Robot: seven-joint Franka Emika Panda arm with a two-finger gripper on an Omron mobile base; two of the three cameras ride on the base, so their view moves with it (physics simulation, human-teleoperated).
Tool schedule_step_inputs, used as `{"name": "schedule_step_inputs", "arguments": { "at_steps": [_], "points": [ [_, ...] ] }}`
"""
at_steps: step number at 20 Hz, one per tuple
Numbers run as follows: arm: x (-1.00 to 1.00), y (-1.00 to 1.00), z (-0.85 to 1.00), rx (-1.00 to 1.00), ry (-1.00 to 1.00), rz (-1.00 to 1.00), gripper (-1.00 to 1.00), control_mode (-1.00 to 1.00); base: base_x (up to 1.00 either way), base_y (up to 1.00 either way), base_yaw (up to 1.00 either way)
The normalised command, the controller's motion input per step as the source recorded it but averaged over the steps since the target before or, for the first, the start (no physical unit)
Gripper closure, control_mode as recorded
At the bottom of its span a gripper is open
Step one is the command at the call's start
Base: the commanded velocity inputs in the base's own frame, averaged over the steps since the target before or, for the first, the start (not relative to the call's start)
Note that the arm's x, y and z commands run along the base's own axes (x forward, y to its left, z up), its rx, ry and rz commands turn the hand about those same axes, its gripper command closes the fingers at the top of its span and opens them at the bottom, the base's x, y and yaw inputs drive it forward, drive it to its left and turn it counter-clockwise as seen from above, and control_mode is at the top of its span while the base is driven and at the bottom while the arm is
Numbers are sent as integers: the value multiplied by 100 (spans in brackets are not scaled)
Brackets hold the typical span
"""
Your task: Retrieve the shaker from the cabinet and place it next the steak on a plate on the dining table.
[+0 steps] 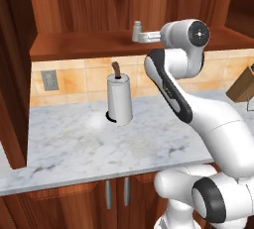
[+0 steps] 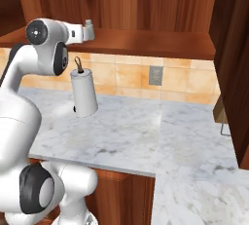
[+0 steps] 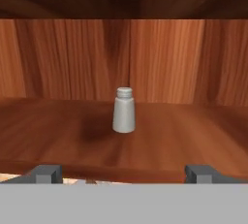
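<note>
The shaker (image 3: 124,111) stands upright on the open shelf of the cabinet (image 3: 160,58), a small grey tapered cylinder with a lighter cap, set a little back from the shelf's front edge and well clear of the wood-grain back panel. In the hand view it sits dead centre, with a soft shadow to its left on the shelf board.

The gripper (image 3: 124,172) faces it from in front of the shelf edge — fingers (image 3: 47,172) spread wide, one tip at each lower side of that view, with nothing between them. The shaker is apart from both tips, farther in on the shelf.

From the left base view the arm reaches up and across to shelf level, its hand lying level along the shelf front, and the shaker (image 1: 136,30) shows just beyond the end of the hand. The right base view gives the same from the other side (the shaker (image 2: 89,29) again at the tip of the hand).

Below the shelf, a white paper-towel roll (image 1: 119,99) stands on the marbled wall counter (image 1: 74,143) against the tiled backsplash — well under the hand.
</note>
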Motion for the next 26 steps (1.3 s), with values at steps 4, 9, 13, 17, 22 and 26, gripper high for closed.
{"name": "schedule_step_inputs", "arguments": {
  "at_steps": [4, 9, 13, 17, 22, 26],
  "points": [
    [65, 4, 0, 0, 1, 0, -100, -100, 0, 0, 0],
    [50, 1, 0, 0, 1, 0, -100, -100, 0, 0, 0],
    [54, 1, 0, 0, 0, 0, -100, -100, 0, 0, 0],
    [59, 14, 0, 0, 0, 0, -100, -100, 0, 0, 0],
    [64, 13, 0, 0, 1, 0, -100, -100, 0, 0, 0],
    [42, 0, 0, 0, 2, 0, -100, -100, 0, 0, 0]
  ]
}}
